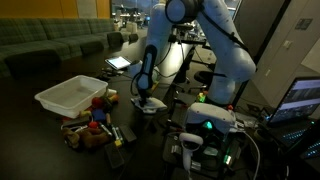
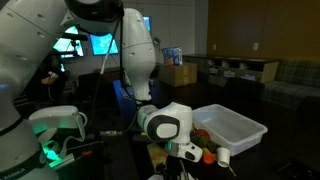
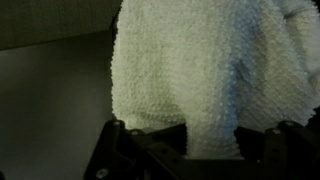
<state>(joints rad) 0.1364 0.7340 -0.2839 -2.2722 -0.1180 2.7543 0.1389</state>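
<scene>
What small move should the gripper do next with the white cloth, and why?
Probably lift straight up a little. The gripper looks shut on the white cloth, low at the dark table, so a short lift would test the grip.

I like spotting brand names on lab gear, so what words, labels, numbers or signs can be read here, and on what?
None can be read.
Laptop screen: lit, contents too small and blurred.
Monitors: lit, blurred.
Cardboard box: any print too blurred.
White towel filling the wrist view: no label shows.
</scene>
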